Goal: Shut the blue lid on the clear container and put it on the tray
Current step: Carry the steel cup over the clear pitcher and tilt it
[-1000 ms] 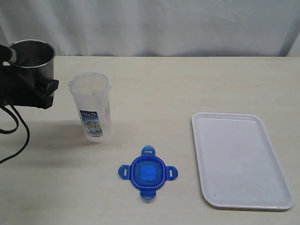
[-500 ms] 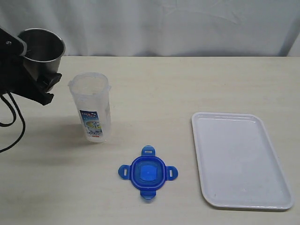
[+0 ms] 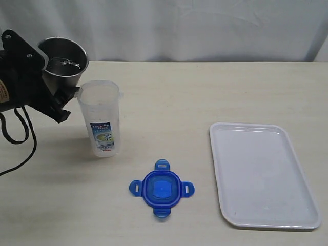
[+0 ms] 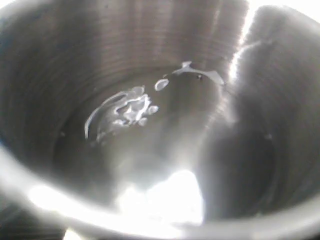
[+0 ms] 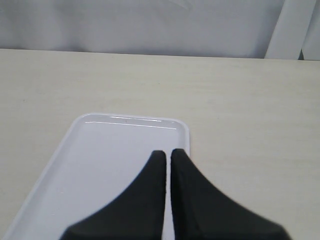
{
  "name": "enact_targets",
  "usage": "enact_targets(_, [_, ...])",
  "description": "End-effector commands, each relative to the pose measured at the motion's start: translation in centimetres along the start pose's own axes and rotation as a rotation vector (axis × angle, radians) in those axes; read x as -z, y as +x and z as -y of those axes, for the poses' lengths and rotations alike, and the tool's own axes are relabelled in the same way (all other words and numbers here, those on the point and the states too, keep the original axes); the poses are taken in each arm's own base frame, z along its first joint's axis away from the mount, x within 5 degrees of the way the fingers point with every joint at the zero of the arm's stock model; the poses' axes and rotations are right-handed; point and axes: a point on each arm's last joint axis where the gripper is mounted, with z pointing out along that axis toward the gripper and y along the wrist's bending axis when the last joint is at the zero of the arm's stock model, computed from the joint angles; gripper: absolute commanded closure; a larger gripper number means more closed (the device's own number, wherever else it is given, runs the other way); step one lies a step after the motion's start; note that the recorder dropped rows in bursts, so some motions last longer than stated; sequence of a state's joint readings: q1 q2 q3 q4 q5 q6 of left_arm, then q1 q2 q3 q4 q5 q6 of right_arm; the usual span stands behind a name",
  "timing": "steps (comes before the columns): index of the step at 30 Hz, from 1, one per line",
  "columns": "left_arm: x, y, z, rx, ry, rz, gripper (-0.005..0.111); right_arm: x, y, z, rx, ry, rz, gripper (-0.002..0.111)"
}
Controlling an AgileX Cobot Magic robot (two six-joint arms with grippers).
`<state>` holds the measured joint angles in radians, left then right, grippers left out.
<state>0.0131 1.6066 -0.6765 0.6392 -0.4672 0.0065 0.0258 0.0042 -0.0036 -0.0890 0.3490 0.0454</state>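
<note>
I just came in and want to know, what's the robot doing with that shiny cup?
The left claw holds a steel cup, tipped toward the open clear container, as if to pour. The blue lid lies on the table, not on yet. The right claw is shut in front of the white tray.

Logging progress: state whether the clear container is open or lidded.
Open. The clear container has a bare mouth; the blue lid lies on the table, apart.

Four things across the table
The container stands upright at the left, with the cup tilted in the air just behind and left of its rim. The lid lies flat in front, near the middle, and the tray lies well apart at the right.
</note>
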Motion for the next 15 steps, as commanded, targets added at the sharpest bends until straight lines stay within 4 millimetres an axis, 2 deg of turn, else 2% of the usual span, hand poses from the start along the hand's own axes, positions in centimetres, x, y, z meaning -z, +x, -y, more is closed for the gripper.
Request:
enact_targets(1, [-0.06,-1.26,-0.35,-0.019,-0.019,0.101,0.107,-0.01,0.07,0.0,0.005,0.001,0.004,0.104])
enact_targets(12, [-0.08,-1.27,-0.34,-0.192,-0.028,0.102,0.107,-0.01,0.07,0.0,0.005,0.001,0.004,0.104])
enact_targets(15, [-0.08,-1.27,-0.34,-0.192,-0.028,0.102,0.107,-0.01,0.07,0.0,0.005,0.001,0.004,0.104])
